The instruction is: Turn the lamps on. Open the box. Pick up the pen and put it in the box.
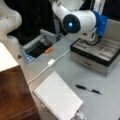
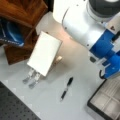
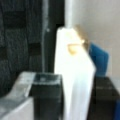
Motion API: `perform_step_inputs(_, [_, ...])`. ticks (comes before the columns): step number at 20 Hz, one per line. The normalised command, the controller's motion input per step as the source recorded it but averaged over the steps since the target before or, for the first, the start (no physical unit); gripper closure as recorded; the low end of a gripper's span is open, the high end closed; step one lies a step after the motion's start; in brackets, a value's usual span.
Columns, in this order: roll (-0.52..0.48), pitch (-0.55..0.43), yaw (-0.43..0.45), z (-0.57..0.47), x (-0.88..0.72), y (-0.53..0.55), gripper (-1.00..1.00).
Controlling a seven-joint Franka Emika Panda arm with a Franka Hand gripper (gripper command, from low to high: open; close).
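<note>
Box (image 1: pixel 100 53) open, beige compartments bare; pen (image 1: pixel 88 89) on table; hand state unclear.

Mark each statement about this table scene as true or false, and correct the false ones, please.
1. The box is open, its beige compartments showing. True.
2. The pen is inside the box. False: it lies on the grey table, apart from the box.
3. The notebook is closed. True.
4. The gripper holds the pen. False: it is over the open box, and the pen lies on the table.
5. A white cable runs across the table. True.
</note>
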Motion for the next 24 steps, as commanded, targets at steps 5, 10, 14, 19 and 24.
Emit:
perform_step_inputs(5, [0.152, -0.015, -0.136, -0.07, -0.03, 0.22, 1.0])
perform_step_inputs(10, [0.126, -0.052, -0.125, -0.15, -0.05, 0.22, 1.0])
perform_step_inputs(14, [0.116, -0.07, -0.123, -0.17, -0.08, 0.21, 1.0])
perform_step_inputs(19, [0.12, -0.078, -0.115, -0.16, -0.11, 0.2, -1.0])
perform_step_inputs(24, [0.127, -0.091, -0.107, -0.14, -0.14, 0.15, -1.0])
